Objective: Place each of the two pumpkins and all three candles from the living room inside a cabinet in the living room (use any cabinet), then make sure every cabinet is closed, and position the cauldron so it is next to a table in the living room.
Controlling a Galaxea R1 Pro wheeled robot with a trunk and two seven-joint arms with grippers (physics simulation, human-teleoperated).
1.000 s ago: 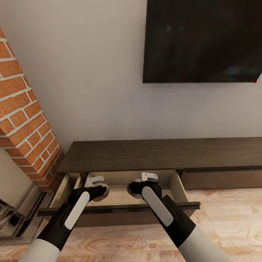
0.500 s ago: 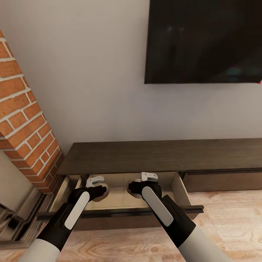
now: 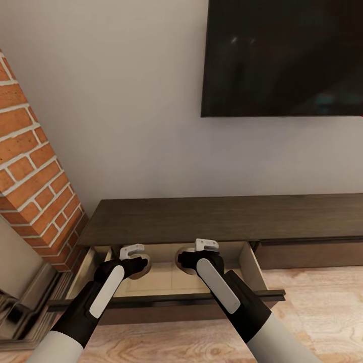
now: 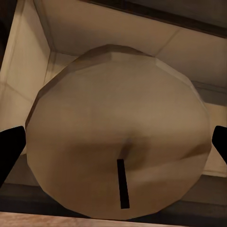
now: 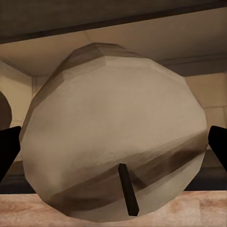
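Evidently neither candle (image 4: pixel 118 132) hides its hand's (image 3: pixel 135 257) fingertips.

The long dark-brown cabinet (image 3: pixel 217 218) is standing on the light wood plank floor (image 3: pixel 312 322), its far edge running along the grey wall. Its top is lying flat, with a brick fireplace (image 3: pixel 35 191) just beside its left end. A pull-out compartment (image 3: pixel 166 275) is sitting open toward the near side at the left part of the unit, showing a pale beige floor and side walls, its dark front panel (image 3: pixel 166 301) lying nearest.
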